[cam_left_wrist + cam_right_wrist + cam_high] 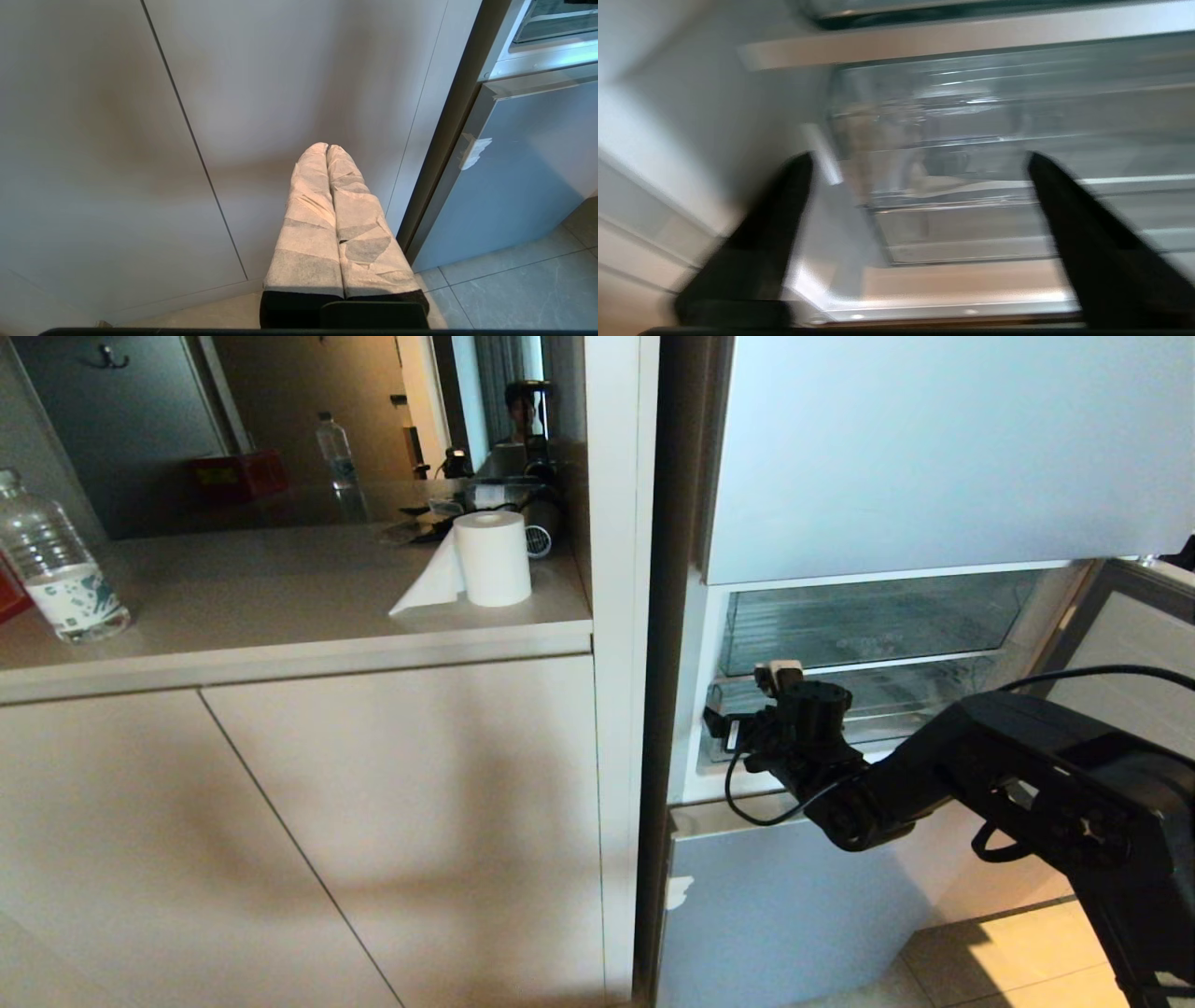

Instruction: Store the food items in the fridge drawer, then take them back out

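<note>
The right gripper (920, 186) is held wide apart and empty, levelled at the fridge drawer (994, 140), clear and ribbed; the left gripper (327, 151) is pressed closed.

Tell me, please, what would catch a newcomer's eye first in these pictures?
The black right hand, open and empty, reaches into the open fridge at the left end of the clear fridge drawer, below a taller clear bin. On the counter left of the fridge stands a white paper roll, with a water bottle at the far left. The left hand, shut, points at the cabinet doors.
</note>
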Available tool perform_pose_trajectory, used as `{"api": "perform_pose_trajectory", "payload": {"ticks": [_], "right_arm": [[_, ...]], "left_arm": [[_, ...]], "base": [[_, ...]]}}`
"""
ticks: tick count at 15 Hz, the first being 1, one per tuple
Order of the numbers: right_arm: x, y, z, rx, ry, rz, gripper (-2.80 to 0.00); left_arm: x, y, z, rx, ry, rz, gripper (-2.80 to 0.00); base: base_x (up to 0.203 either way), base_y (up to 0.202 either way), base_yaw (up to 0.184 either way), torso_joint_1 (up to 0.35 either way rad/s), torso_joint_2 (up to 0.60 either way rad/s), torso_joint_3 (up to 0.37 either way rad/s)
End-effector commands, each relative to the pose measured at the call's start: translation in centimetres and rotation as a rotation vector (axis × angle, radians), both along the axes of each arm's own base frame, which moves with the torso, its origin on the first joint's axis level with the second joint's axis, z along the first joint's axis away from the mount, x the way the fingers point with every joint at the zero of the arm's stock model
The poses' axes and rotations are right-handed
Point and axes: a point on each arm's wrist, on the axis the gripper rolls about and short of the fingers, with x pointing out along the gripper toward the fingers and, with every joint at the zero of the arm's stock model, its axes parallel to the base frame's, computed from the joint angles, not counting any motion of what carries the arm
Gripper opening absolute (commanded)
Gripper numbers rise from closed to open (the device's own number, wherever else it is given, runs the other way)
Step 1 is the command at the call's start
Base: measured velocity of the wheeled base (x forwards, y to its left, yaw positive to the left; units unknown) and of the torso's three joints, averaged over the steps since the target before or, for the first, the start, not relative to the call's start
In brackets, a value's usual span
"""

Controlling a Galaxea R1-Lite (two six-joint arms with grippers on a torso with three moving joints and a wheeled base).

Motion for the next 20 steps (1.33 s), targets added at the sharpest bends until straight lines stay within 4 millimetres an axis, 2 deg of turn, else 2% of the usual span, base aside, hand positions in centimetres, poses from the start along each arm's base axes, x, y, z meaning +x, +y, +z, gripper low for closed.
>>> {"api": "perform_pose_trajectory", "payload": {"ticks": [1,8,14,18,20], "right_arm": [[0.0,0.7,0.2,0.006,-0.015,0.013,-2.8],[0.1,2.8,0.3,0.023,-0.005,0.05,-2.8],[-0.5,2.7,0.4,0.031,0.012,0.053,-2.8],[-3.4,2.2,1.3,0.039,0.071,0.066,-2.8],[-5.7,1.5,1.6,0.027,0.118,0.079,-2.8]], "left_arm": [[0.0,0.0,0.0,0.0,0.001,0.0,-2.8],[0.0,0.0,0.0,0.0,0.001,0.0,-2.8],[0.0,0.0,0.0,0.0,0.001,0.0,-2.8],[0.0,0.0,0.0,0.001,0.001,0.0,-2.8],[0.0,0.0,0.0,0.0,0.001,0.0,-2.8]], "base": [[0.0,0.0,0.0,0.0,0.0,0.0],[0.0,0.0,0.0,0.0,0.0,0.0],[0.0,0.0,0.0,0.0,0.0,0.0],[0.0,0.0,0.0,0.0,0.0,0.0],[0.0,0.0,0.0,0.0,0.0,0.0]]}}
